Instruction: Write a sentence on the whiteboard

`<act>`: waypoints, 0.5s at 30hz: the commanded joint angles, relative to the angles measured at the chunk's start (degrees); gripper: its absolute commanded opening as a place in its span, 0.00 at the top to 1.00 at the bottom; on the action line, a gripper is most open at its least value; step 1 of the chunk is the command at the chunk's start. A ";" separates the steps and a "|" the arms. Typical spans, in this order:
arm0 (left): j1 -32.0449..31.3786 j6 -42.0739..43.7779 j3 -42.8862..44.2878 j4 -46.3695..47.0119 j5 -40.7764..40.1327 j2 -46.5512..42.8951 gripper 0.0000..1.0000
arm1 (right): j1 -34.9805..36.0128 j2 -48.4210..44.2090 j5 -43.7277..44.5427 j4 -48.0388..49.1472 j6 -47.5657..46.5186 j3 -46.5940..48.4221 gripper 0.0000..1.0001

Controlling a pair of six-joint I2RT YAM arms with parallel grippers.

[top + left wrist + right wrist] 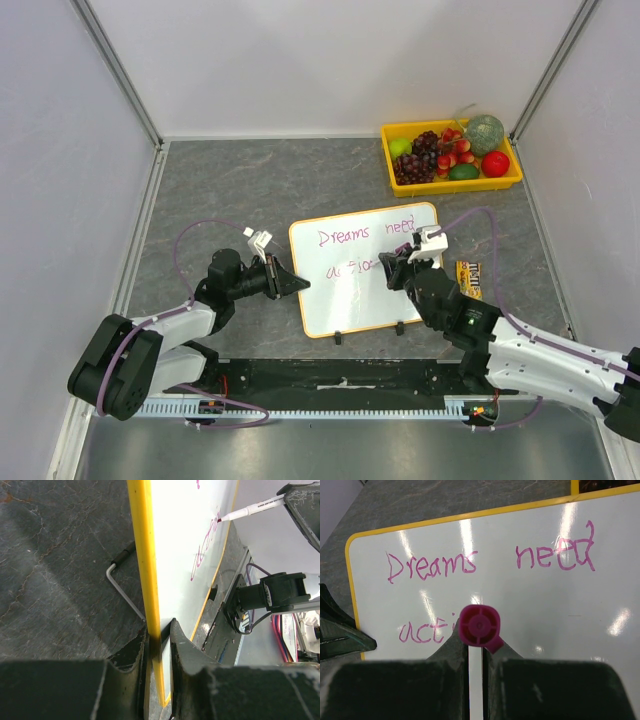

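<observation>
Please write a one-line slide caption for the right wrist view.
Right gripper shut on a magenta-capped white marker over the rectangular white whiteboard with yellow-orange frame, reading "Dreams need acti".

whiteboard point(372, 292): was white on its face, with a thin orange-yellow frame and two black feet.
writing point(432, 567): was magenta-pink.
marker point(479, 625): showed a magenta end cap and a white barrel.
left gripper point(303, 285): was black.
right gripper point(392, 268): was black, with a white part above it.
cables point(190, 240): were purple.
table point(230, 190): was dark grey, marbled with pale veins.
tray point(452, 187): was bright yellow.
grapes point(415, 165): were dark purple.
melon point(485, 133): was grey-green with a netted skin.
round fruit point(495, 163): was red.
packet point(469, 278): was dark brown with yellow.
walls point(330, 60): were pale grey.
</observation>
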 commanded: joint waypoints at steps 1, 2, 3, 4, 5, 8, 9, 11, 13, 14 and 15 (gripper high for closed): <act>-0.20 5.66 -0.03 -3.12 -4.48 0.17 0.98 | -0.50 1.17 4.29 -0.34 -2.27 2.19 1.00; -0.11 5.66 -0.03 -3.20 -4.48 0.17 0.98 | -0.59 1.26 4.56 -0.25 -2.45 2.28 1.00; -0.20 5.75 -0.03 -3.12 -4.48 0.17 0.98 | -0.50 1.26 4.73 -0.25 -2.54 2.54 1.00; -0.20 5.57 -0.03 -3.20 -4.48 0.26 0.98 | -0.50 1.26 5.08 -0.17 -2.54 2.54 1.00; -0.20 5.66 -0.03 -3.12 -4.48 0.26 0.98 | -0.59 1.34 5.26 -0.17 -2.80 2.63 1.00; -0.28 5.57 -0.03 -3.12 -4.48 0.17 0.98 | -0.59 0.99 5.88 -0.08 -2.89 2.89 1.00; -0.20 5.57 -0.03 -3.20 -4.48 0.17 0.98 | -0.59 0.99 5.96 -0.08 -2.98 3.07 1.00; -0.20 5.66 -0.03 -3.21 -4.48 0.17 0.98 | -0.59 0.99 5.88 -0.25 -3.24 3.16 1.00; -0.20 5.66 -0.03 -3.12 -4.48 0.17 0.98 | -0.59 1.08 5.88 -0.52 -3.24 3.16 1.00; -0.11 5.57 -0.03 -3.12 -4.48 0.17 0.98 | -0.59 1.08 5.70 -0.69 -3.16 3.07 1.00; -0.20 5.66 -0.03 -3.12 -4.48 0.17 0.98 | -0.59 0.99 5.53 -1.04 -3.16 3.16 1.00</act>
